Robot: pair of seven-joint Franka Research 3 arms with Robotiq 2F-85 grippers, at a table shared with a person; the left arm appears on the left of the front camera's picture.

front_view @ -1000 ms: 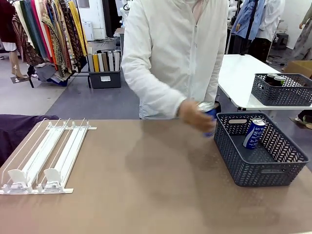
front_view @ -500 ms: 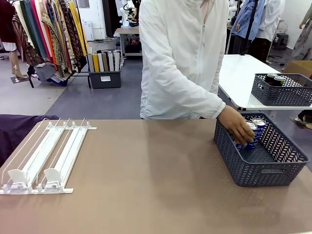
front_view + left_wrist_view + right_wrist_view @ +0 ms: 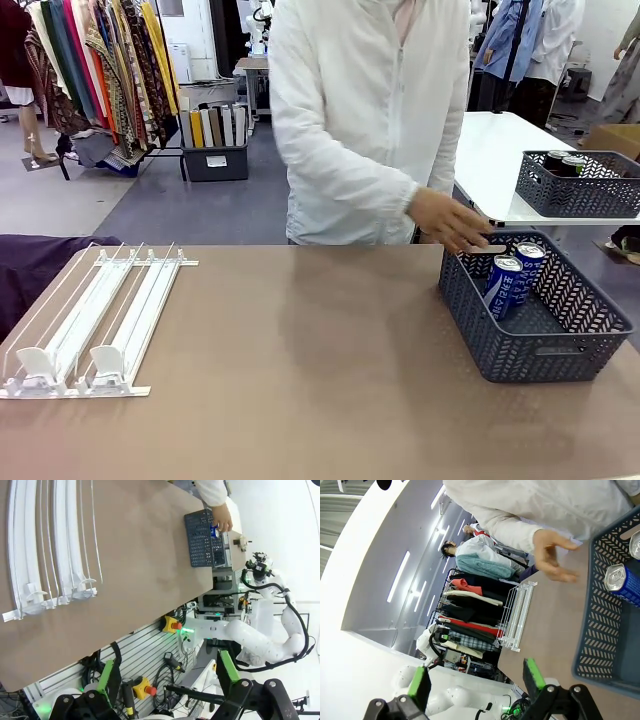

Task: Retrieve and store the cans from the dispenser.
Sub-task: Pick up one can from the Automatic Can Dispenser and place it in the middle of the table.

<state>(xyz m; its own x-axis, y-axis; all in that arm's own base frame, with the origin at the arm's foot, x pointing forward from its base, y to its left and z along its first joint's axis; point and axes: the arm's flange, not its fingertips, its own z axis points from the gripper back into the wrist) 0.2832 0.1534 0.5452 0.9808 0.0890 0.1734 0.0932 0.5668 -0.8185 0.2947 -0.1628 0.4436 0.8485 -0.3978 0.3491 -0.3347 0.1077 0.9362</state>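
Brown flat-topped table (image 3: 320, 380) spans the front view. A person in a white zip jacket (image 3: 375, 110) stands at its far edge, one bare hand (image 3: 447, 220) open and empty, hovering just above the far-left rim of the basket, not touching the cans.

Dispenser, a flat white wire-and-plastic rack of sloped rails (image 3: 95, 320), lies at the left w/ its two white pusher blocks at the near end; no cans on its rails.

Dark grey lattice plastic basket (image 3: 590, 340) sits at the right side of the table. Inside, at its far-left end, two slim blue-and-white cans w/ silver tops (image 3: 503, 285) lean tilted, side by side and touching.

Left gripper (image 3: 165, 672), black w/ green pads, hangs off the table's near edge, fingers wide apart, nothing between them. Right gripper (image 3: 477, 682) likewise spread, holding nothing, near the basket's side.
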